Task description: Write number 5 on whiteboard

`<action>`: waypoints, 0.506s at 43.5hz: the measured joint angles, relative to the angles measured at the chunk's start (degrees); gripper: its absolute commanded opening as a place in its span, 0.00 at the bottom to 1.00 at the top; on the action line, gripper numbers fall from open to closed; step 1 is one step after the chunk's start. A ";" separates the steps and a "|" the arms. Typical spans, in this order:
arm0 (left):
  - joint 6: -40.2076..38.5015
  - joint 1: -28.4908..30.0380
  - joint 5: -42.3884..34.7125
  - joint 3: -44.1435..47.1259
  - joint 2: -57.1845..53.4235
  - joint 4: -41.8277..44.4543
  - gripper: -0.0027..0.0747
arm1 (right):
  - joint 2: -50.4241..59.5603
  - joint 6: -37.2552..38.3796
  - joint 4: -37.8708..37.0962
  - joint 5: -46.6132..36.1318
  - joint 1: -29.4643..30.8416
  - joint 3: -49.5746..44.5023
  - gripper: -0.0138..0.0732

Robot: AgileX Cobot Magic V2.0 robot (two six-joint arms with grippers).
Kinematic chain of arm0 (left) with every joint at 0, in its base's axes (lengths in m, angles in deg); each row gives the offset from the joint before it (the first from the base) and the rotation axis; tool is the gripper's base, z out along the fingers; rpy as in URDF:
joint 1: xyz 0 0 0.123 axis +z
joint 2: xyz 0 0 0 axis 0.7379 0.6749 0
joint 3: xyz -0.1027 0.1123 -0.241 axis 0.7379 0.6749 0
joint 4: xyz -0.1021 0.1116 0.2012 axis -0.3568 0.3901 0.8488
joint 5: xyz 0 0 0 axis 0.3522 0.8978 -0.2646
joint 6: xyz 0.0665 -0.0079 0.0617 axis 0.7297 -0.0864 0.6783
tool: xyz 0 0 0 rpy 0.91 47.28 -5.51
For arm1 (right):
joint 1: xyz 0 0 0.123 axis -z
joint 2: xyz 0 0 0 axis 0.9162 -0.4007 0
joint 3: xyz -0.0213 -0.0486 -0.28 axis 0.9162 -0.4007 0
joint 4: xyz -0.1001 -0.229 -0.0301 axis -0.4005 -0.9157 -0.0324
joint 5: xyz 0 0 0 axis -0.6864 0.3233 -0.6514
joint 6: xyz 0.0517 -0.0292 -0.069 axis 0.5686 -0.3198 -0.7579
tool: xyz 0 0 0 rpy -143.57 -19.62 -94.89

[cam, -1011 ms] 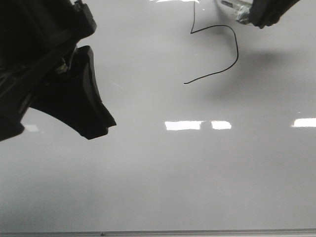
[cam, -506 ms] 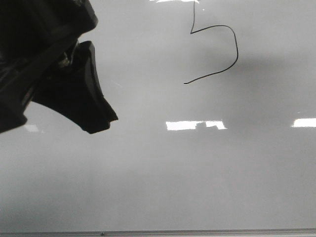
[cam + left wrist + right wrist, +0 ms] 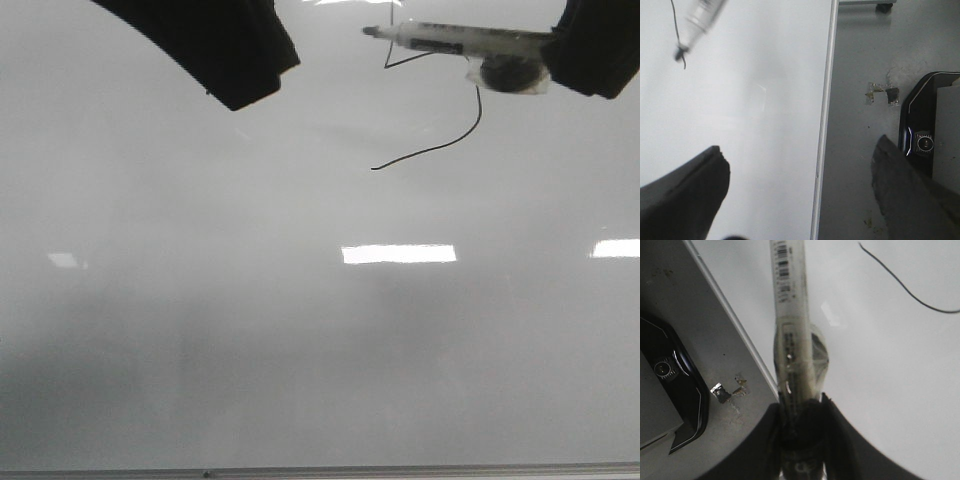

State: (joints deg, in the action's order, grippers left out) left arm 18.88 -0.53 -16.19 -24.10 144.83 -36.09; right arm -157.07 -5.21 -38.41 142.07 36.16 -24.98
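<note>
The number 5 [image 3: 440, 120] lies just below the marker-holding right gripper [image 3: 590, 45].

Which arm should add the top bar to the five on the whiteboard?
The right. Its gripper already grips the marker, lying just over the number 5, while the left gripper is open and holds nothing.

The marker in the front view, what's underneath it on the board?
The marker in the right pincer lies across the upper part of the number 5 on the whiteboard. The curve's top is covered; only the lower curve and tail show.
</note>
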 measured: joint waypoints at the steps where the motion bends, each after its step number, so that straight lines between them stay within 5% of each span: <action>1: 0.11 0.00 0.00 -0.03 0.00 -0.13 0.76 | 0.59 -0.34 0.00 -0.88 -0.76 -0.69 0.09; 22: 7.89 0.00 -2.16 -0.03 0.00 -6.72 0.62 | 3.12 -2.22 0.69 -6.84 -14.63 -3.60 0.09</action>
State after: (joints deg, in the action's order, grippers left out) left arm 26.77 -0.53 -18.36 -24.13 144.83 -42.81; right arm -153.95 -7.43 -37.72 135.23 21.53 -28.58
